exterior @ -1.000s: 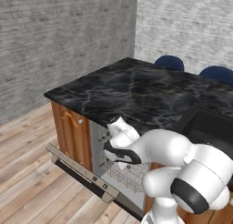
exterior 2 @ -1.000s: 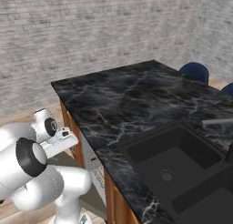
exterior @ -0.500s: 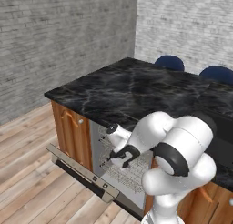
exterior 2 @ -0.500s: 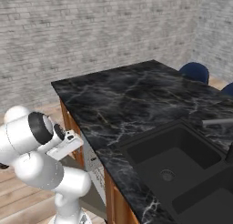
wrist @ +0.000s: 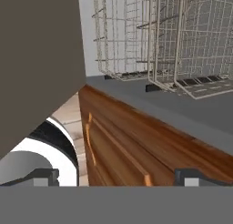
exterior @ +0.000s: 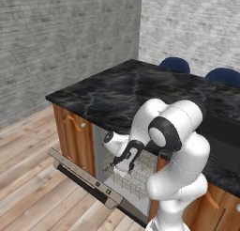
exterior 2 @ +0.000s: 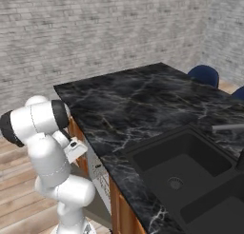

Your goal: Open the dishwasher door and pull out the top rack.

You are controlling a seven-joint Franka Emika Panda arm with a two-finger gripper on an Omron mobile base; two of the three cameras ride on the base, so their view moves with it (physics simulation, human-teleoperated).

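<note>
The dishwasher door (exterior: 78,171) hangs open, folded down almost flat over the floor, and fills the upper left as a grey-brown panel (wrist: 36,59) in the hand view. My gripper (exterior: 121,168) is at the mouth of the tub, above the door. It is open (wrist: 117,176), with nothing between the fingertips (wrist: 45,175). Wire racks (wrist: 136,41) stand inside the tub ahead of the hand, and a wire grid (exterior: 143,171) shows beside it. I cannot tell which of them is the top rack.
A black marble counter (exterior: 140,89) runs over the dishwasher, with a black sink (exterior 2: 186,166) set in it. Orange-brown cabinet doors (exterior: 70,131) flank the tub, one close under the hand (wrist: 136,145). Blue chairs (exterior: 174,63) stand behind. Wooden floor (exterior: 28,178) lies to the left.
My arm's elbow has swung up and over, and the hand has dropped a little toward the tub opening. The jaws stay open and the door stays down.
</note>
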